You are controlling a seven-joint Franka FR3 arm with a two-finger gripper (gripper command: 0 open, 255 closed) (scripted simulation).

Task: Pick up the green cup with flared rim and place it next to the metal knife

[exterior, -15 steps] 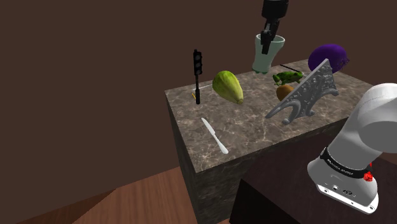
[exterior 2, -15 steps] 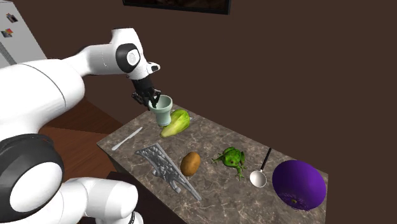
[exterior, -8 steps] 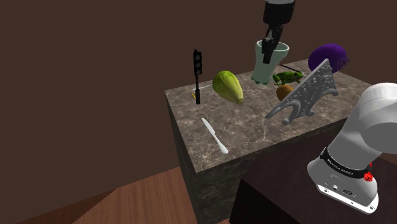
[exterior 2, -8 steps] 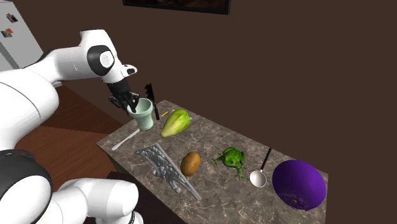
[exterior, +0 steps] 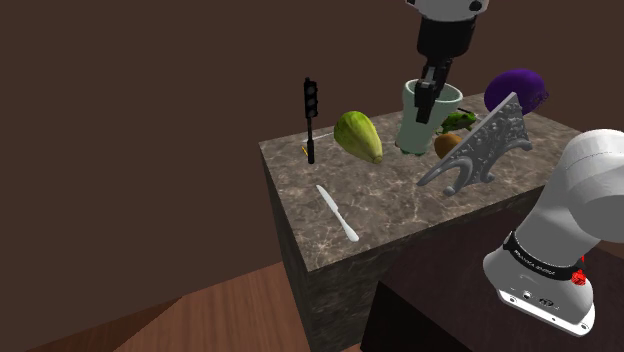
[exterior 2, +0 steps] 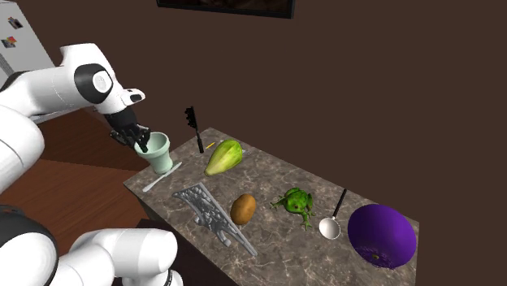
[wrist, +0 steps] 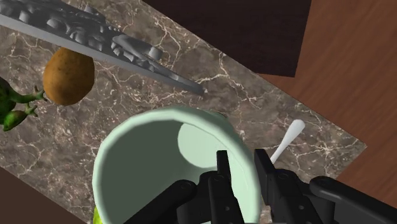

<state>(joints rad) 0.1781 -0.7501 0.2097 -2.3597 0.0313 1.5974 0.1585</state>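
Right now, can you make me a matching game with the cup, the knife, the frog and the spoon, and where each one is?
Things:
1. cup
2. knife
3. frog
4. spoon

Places:
A. between the brown fruit and the spoon
B. held at its rim by the fingers
C. next to the purple ball
D. lying flat by the table edge

Pairs: 1-B, 2-D, 3-A, 4-C
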